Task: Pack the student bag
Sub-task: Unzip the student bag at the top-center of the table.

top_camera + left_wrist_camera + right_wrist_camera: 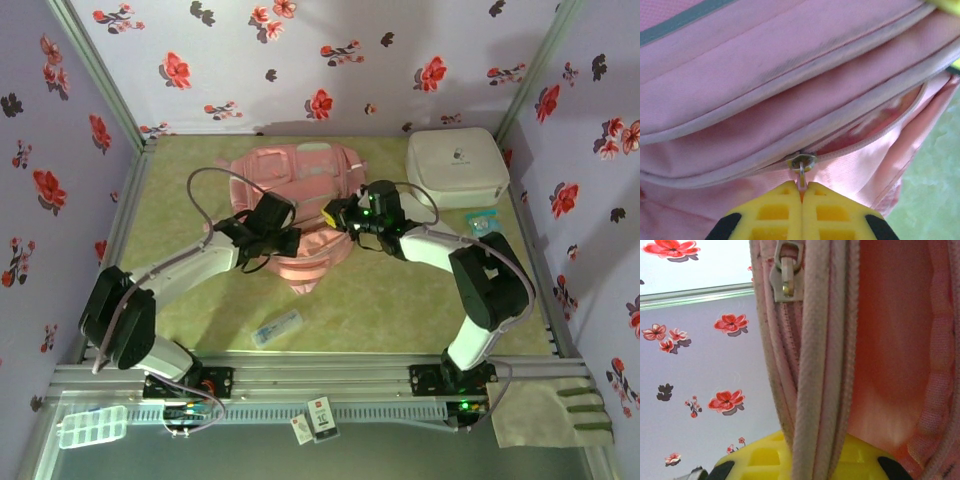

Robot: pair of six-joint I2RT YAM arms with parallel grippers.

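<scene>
Position of student bag (290,165): mid-table, toward 12 o'clock from the arm bases, flat on the green table (400,300), long axis roughly 12-to-6 in the top view. Zip track in the left wrist view slanting from 8 o'clock up toward 2 o'clock, slider (801,162) low at centre, pull tab (802,177) hanging straight to 6 o'clock. Gap of the open pocket on the 3 o'clock side of that slider; seam closed on the 9 o'clock side.

Left gripper (801,191) directly at 6 o'clock of the slider, clenched on the tab, pads pressed together with only the tab between. Right gripper (332,213) at about 3 o'clock of the bag's middle in the top view, fingers (765,455) by the look of it squeezed onto the piped zip edge, that edge dropping between them in the right wrist view, a second slider (785,270) up at 11 o'clock.

Both arms in contact with the bag, neither nearer: left on the moving part, right on the anchor. Probable crux of the coming move: a pull along the track toward 9 o'clock, not down toward 6, with the edge held taut from the right.

White hard case (457,165) well apart at 2 o'clock of the bag.
</scene>
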